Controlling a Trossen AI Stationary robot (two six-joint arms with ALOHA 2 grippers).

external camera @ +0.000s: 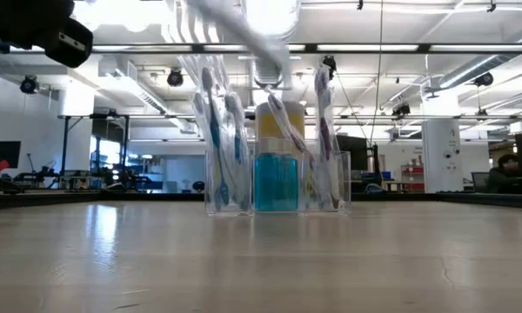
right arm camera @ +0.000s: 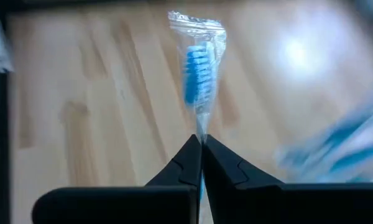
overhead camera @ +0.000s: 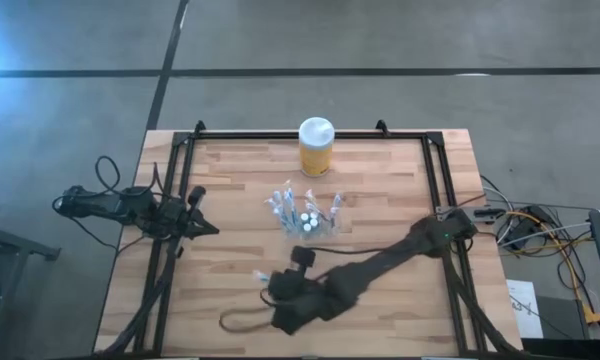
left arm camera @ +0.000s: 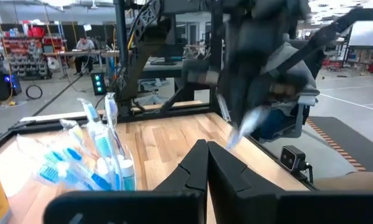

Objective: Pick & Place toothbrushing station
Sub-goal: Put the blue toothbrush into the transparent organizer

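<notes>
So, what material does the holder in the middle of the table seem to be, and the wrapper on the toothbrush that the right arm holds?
The holder looks like clear, glossy hard plastic: the toothbrushes and blue bottle inside show through its straight walls. The wrapper on the toothbrush in the right end effector seems thin, crinkly transparent film, since the blue bristles are visible through it.
</notes>
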